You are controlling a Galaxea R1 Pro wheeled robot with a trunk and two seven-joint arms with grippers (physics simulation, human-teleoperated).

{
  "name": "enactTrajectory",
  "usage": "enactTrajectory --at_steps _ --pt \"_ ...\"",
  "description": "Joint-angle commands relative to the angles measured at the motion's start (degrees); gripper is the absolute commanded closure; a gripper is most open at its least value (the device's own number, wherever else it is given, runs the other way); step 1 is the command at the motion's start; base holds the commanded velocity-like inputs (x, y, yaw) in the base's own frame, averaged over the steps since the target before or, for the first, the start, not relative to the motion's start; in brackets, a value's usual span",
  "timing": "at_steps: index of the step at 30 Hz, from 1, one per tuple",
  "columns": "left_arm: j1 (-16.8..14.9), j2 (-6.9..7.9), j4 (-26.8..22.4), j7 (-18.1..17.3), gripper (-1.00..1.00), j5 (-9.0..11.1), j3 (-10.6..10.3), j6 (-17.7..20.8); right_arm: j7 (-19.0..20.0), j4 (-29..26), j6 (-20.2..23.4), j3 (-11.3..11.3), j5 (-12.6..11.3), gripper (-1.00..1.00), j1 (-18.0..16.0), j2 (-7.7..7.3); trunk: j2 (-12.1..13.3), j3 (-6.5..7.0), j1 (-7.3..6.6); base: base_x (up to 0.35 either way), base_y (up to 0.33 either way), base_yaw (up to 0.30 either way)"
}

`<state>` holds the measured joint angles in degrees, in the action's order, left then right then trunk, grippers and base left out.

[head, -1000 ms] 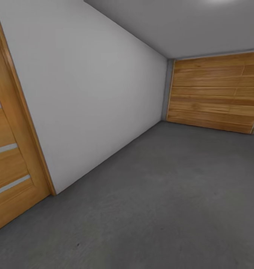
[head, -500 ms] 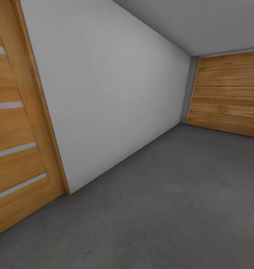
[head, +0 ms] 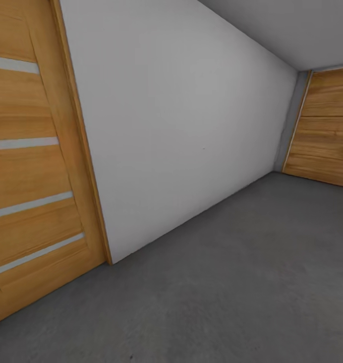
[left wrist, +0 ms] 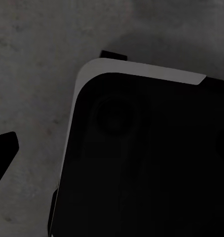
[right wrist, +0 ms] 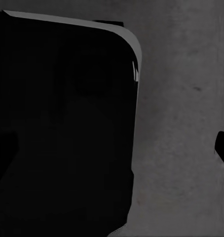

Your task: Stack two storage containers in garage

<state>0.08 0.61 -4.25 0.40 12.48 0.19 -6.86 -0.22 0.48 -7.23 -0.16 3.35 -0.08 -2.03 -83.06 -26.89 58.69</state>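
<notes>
The garage's grey concrete floor (head: 232, 282) spreads below a pale wall (head: 181, 121). A wooden door (head: 35, 166) stands at the wall's left end, a plank garage door (head: 325, 131) at its far end. Whether either arm's fingers are open cannot be told.

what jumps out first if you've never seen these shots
The big pale grey wall runs from near left to the far corner, over a rough dark grey concrete floor. A warm wood door with pale horizontal strips stands at the left edge, and a wood-plank panel closes the far right end. Both wrist views look down past a black robot base onto that concrete.
</notes>
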Motion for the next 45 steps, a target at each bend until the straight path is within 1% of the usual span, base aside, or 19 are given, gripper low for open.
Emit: enactTrajectory --at_steps 1,9,45 --pt "0.01 0.0 -0.05 0.04 -1.0 0.29 -0.02 -0.08 -0.03 0.05 -0.21 -0.07 0.35 -1.0 -0.01 0.0 -0.02 -0.04 0.04 0.321 0.0 0.282" --pt "0.01 0.01 -0.05 0.04 -1.0 0.35 -0.02 -0.16 -0.04 0.05 -0.18 -0.12 0.34 -1.0 -0.01 -0.21 -0.02 -0.04 0.04 0.321 0.0 0.282" --pt "0.01 -0.06 -0.05 0.12 -1.0 0.35 -0.02 -0.29 -0.04 0.05 -0.15 -0.19 0.34 -1.0 -0.01 -0.2 -0.02 -0.04 0.04 0.321 0.0 0.282"
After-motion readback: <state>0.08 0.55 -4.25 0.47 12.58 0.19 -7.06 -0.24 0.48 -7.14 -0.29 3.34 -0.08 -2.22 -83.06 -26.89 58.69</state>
